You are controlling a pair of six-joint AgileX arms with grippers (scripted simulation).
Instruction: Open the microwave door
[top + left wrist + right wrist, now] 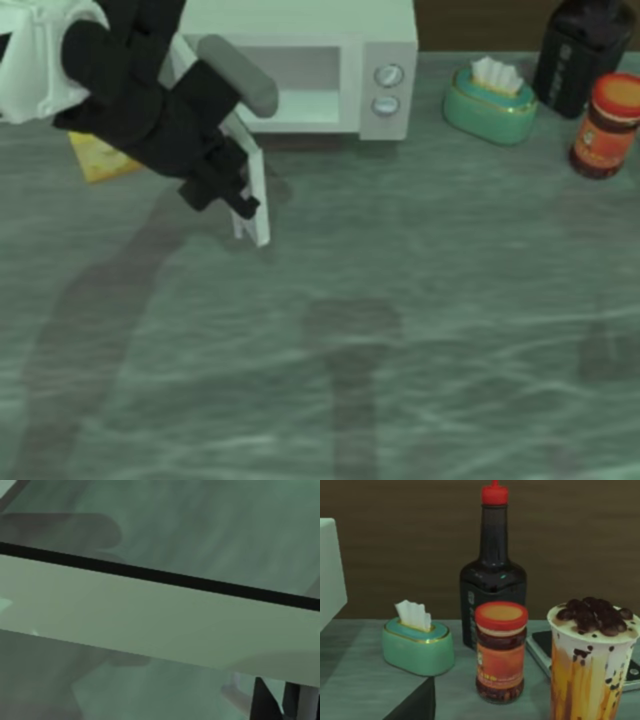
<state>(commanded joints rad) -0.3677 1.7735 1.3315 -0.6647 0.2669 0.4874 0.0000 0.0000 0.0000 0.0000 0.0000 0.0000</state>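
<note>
Our black left gripper point(232, 190) reaches in from the top view's upper left and sits at the free outer end of the flat white rectangular microwave door point(255, 195); we cannot tell whether its fingers are apart or closed on the panel. The door stands swung well out from the boxy white microwave point(385, 40), its long axis running from the oven's left front corner toward the near side of the table, its thin edge upward and its free end pointing at the camera side. In our left wrist view a pale panel with a dark edge point(160, 625) fills the frame, the marbled green tabletop point(420, 330) behind it. The oven cavity point(300, 85) lies exposed, two round silver-grey knobs point(388, 89) on the right front panel. A yellow flat object point(95, 157) peeks out beneath our arm at the left. To the oven's right sit a mint-green tissue box point(490, 102), a dark sauce bottle point(583, 50) and a red-lidded jar point(606, 125). Our right wrist view adds a cup of bubble tea point(592, 655) near the jar.
</note>
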